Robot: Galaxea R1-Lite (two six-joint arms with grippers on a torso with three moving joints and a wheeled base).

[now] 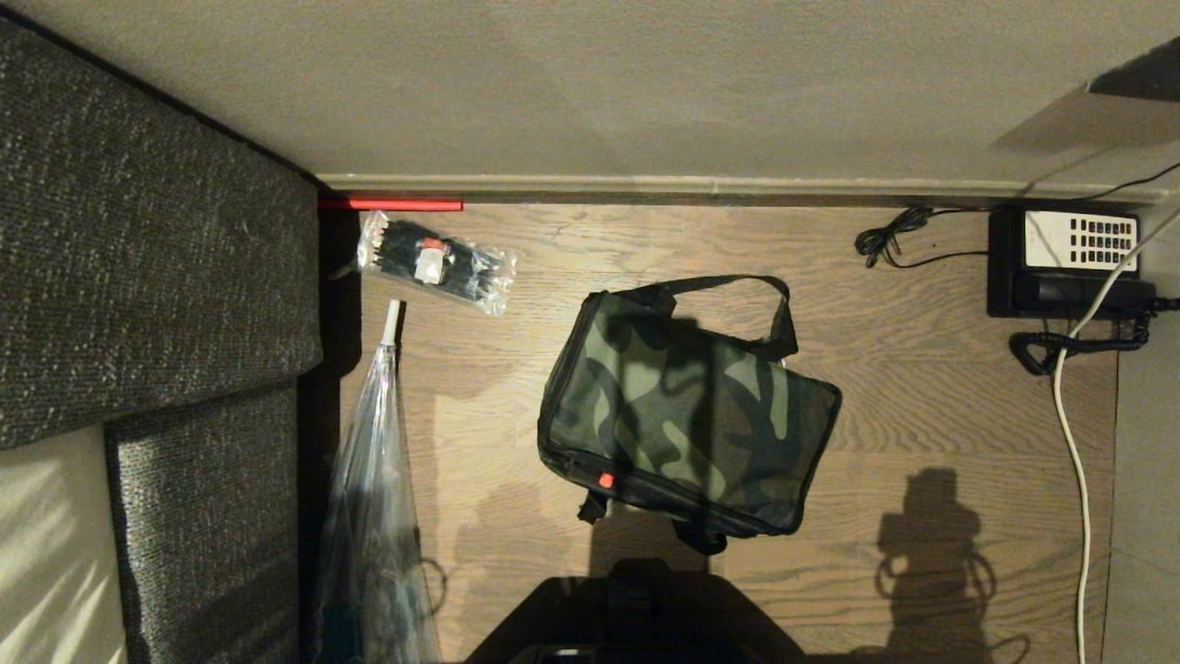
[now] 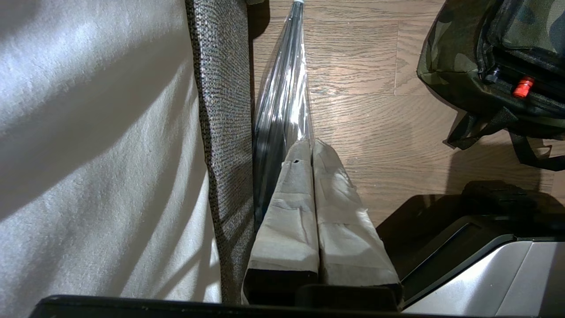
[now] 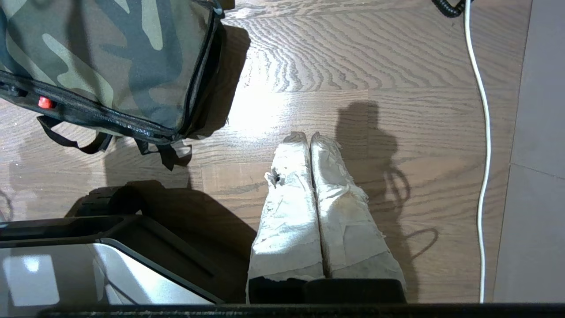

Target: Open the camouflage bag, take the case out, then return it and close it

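Camouflage bag (image 1: 687,401) sits zipped up flat on the wooden floor (image 1: 922,406), pretty much dead center in front of the robot's dark base (image 1: 636,618), so I'll use the bag as the anchor for everything else. No sign of the case anywhere, lid's down.

Nearest stuff first: the base pokes in just short of the bag's near edge. That near edge has the black zipper band with a little red tab (image 1: 606,480) on it, and a couple of black strap ends (image 1: 590,507) flop out onto the floor toward the robot.

Left gripper (image 2: 304,145) hangs off to the bag's left, well apart from it, fingers wrapped in pale tape and pressed together with nothing between them. Its tips hang over a clear plastic umbrella (image 1: 378,480) that lies along the edge of a grey woven sofa (image 1: 157,277).

Right gripper (image 3: 309,139) is off the bag's right near corner, apart from it, over bare floor. Same taped fingers, squeezed tight on nothing.

A white cable (image 1: 1074,443) runs along the floor well to the right of the bag.

Farther out, the bag's black carry strap (image 1: 728,295) loops up off its far side. Beyond the bag on the left is a clear packet of black items (image 1: 435,262), and far right against the wall there's a black telephone (image 1: 1065,263) with a white keypad.
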